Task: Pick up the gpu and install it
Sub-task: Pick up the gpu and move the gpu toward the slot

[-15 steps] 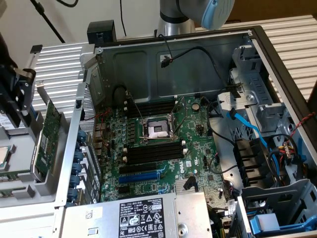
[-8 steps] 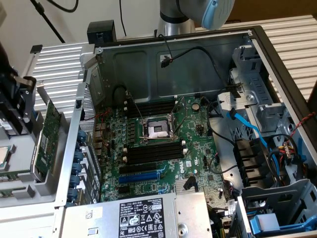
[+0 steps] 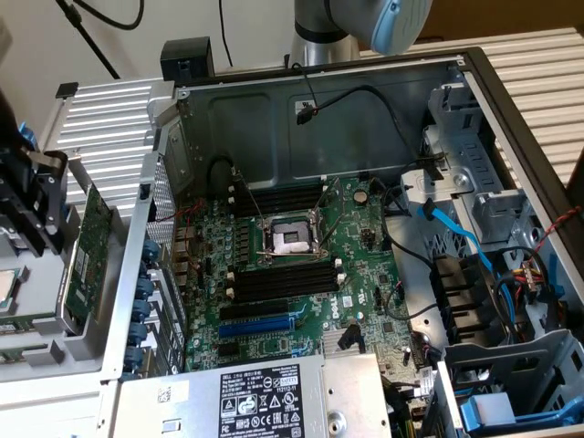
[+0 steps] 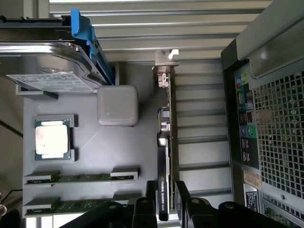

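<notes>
One arm (image 3: 347,27): we see its silver column and a blue-capped joint at the top centre of the exterior view.
Exterior, gripper (image 3: 38,212): black, at the exterior view's left edge, above the grey tray (image 3: 64,351); from this side we cannot judge its width.
Exterior, gpu (image 3: 88,251): a green card standing on edge in the tray, just beside the gripper and outside the computer case (image 3: 274,119).
Exterior, motherboard (image 3: 365,265): lies flat in the open case at the centre, with the processor socket (image 3: 290,239) between rows of empty memory slots (image 3: 278,203).
Exterior, power supply (image 3: 265,401): bottom centre, with a white label on it.
Exterior, blue cables (image 3: 465,242): at the exterior view's right, by the drive bays.
Wrist, gripper (image 4: 165,187): its two black fingers (image 4: 151,192) stand apart, one on each side of the card; we see a sliver of gap, so it straddles without clamping.
Wrist, gpu (image 4: 164,156): seen edge-on between the fingers, its silver bracket (image 4: 166,57) at the end away from the gripper.
Wrist, tray (image 4: 118,147): holds a processor chip (image 4: 52,138), two loose memory sticks (image 4: 80,177), a square grey block (image 4: 118,105) and a hard drive (image 4: 47,66) in a blue carrier.
Wrist, case rear (image 4: 278,137): a perforated panel with ports, on the gpu's side of the tray.
</notes>
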`<state>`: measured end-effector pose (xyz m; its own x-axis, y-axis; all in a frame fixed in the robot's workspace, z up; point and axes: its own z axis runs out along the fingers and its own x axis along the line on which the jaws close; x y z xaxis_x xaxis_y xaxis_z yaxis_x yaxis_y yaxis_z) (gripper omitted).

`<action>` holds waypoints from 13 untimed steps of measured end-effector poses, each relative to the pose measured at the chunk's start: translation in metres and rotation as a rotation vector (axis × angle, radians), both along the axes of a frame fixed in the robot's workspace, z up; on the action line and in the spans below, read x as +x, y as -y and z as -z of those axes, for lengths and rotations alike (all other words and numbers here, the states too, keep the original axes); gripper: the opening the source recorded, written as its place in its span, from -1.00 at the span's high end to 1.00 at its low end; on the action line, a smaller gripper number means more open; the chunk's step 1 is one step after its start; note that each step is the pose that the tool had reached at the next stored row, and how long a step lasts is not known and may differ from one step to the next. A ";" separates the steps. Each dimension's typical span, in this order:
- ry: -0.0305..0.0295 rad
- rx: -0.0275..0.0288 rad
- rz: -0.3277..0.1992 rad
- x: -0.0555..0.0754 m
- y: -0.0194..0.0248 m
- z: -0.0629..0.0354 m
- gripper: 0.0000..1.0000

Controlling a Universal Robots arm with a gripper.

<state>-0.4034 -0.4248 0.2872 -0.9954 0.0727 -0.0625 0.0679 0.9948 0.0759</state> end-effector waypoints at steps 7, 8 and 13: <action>0.0094 0.0008 0.003 -0.002 0.0000 0.0125 0.23; 0.0108 0.0011 0.004 -0.002 0.0001 0.0139 0.23; 0.0234 0.0027 0.008 -0.002 0.0000 0.0192 0.23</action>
